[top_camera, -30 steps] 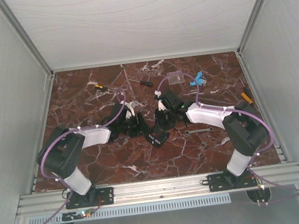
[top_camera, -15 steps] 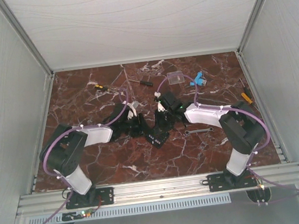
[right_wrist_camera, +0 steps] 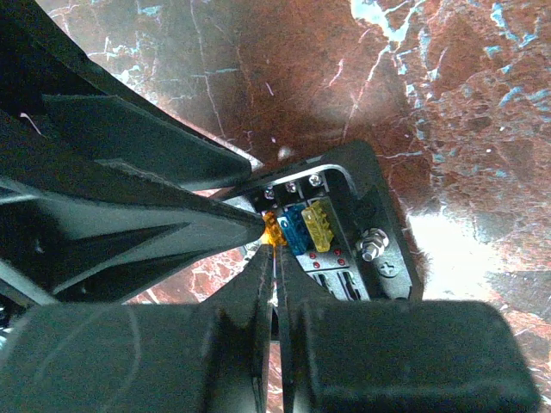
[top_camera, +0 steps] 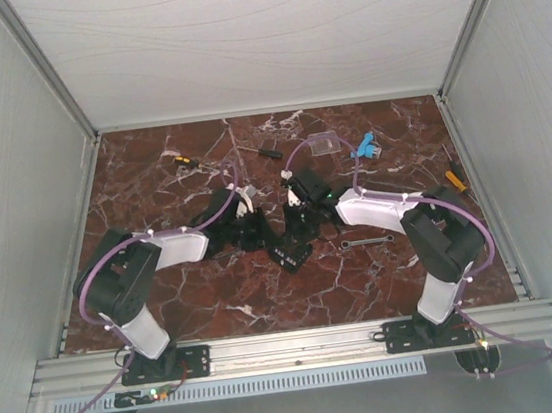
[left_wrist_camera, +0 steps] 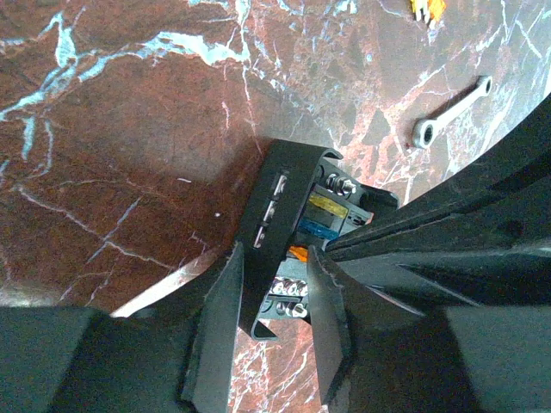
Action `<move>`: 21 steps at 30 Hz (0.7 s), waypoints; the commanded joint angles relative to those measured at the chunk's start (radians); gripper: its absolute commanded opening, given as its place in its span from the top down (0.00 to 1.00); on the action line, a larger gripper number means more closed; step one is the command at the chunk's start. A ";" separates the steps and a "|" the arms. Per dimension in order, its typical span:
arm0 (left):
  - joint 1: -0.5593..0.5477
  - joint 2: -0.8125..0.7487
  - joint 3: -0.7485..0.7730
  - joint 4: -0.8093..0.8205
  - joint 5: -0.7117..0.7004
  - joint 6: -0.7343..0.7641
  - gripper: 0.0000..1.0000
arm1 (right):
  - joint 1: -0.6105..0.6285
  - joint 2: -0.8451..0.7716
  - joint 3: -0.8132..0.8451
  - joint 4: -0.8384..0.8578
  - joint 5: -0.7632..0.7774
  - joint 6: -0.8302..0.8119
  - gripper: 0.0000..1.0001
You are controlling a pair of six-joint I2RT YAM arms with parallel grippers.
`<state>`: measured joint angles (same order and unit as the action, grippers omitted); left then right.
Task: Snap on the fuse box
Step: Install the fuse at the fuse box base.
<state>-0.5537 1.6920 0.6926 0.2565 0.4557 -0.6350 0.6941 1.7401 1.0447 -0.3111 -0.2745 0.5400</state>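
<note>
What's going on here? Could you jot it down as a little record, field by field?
surface: red marble table
fuse box: black, between the two arms, coloured fuses showing
left fingers: either side of the box's side wall, grip unclear
right fingers: shut, tips at the orange fuse
nearby: wrench on the right arm's side, untouched

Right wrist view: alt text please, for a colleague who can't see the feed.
The black fuse box lies on the red marble table, its coloured fuses showing. The right gripper, jaws shut, has its tips at the orange fuse. The left gripper reaches in from the left, jaws astride the box's corner.
</note>
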 commanded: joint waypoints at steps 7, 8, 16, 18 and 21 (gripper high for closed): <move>-0.086 0.051 0.030 -0.077 -0.072 0.011 0.67 | 0.054 0.110 0.013 -0.127 0.178 -0.059 1.00; -0.093 0.055 0.030 -0.082 -0.077 0.011 0.68 | 0.062 0.117 0.015 -0.139 0.195 -0.062 1.00; -0.135 0.077 0.004 -0.097 -0.101 0.002 0.74 | 0.083 0.171 -0.034 -0.152 0.225 -0.069 1.00; -0.137 0.082 -0.004 -0.092 -0.095 -0.003 0.75 | 0.083 0.169 -0.048 -0.137 0.221 -0.073 1.00; -0.136 0.044 -0.008 -0.081 -0.106 -0.007 0.73 | 0.096 0.082 -0.054 -0.086 0.172 -0.088 1.00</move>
<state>-0.6098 1.6913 0.7189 0.2390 0.3283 -0.6327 0.7547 1.7691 1.0809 -0.3714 -0.1577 0.4915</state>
